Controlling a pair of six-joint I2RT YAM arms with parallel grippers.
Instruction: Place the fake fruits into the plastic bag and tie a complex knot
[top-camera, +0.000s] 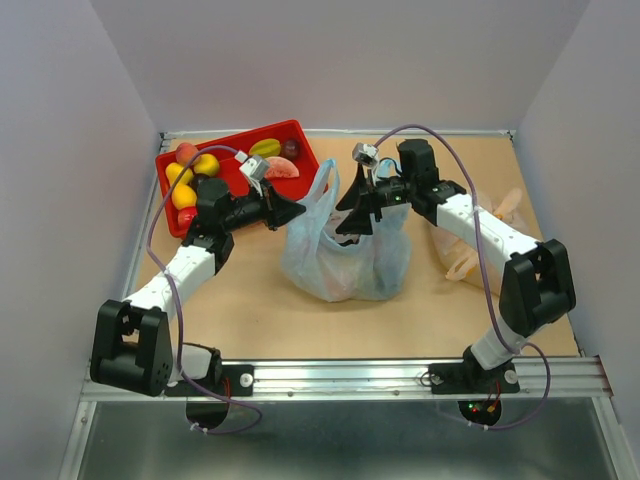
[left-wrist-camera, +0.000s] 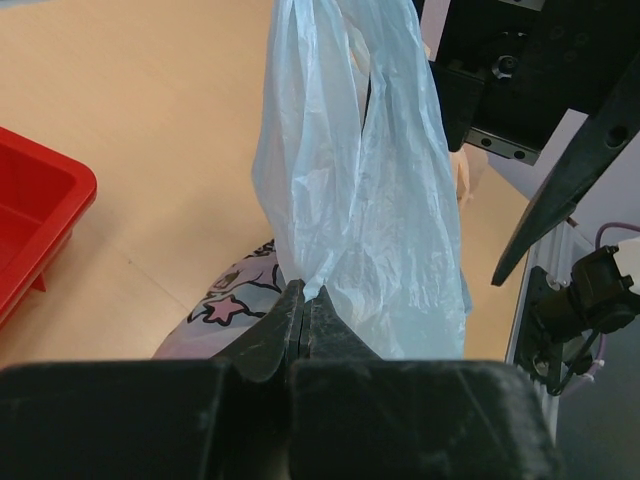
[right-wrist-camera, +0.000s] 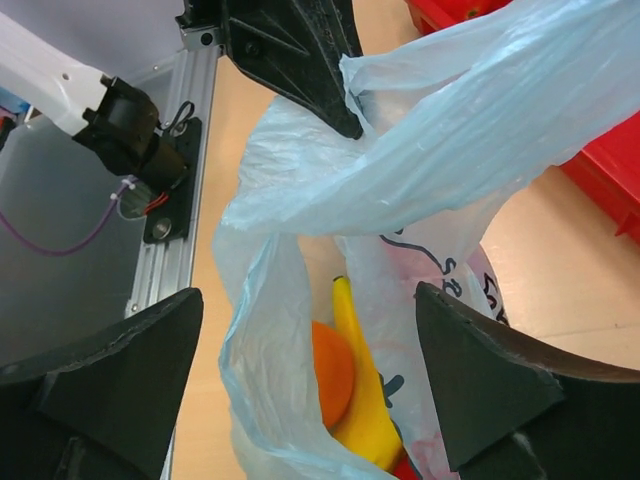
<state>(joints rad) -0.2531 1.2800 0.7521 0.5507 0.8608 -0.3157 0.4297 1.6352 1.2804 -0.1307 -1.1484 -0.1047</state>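
Loading the plastic bag (top-camera: 345, 255) mid-table, banana (right-wrist-camera: 360, 400) and orange (right-wrist-camera: 330, 370) sitting inside, more fake fruits (top-camera: 205, 164) waiting in the red tray (top-camera: 305, 145) back-left. Pinching a handle tight with the left gripper (left-wrist-camera: 305, 300), hovering the right gripper (right-wrist-camera: 305, 300) spread wide over the mouth. Guessing bag reach next.

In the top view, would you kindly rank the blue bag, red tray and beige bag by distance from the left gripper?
1. Blue bag: pinched by left gripper.
2. Red tray: just behind it.
3. Beige bag: far right.
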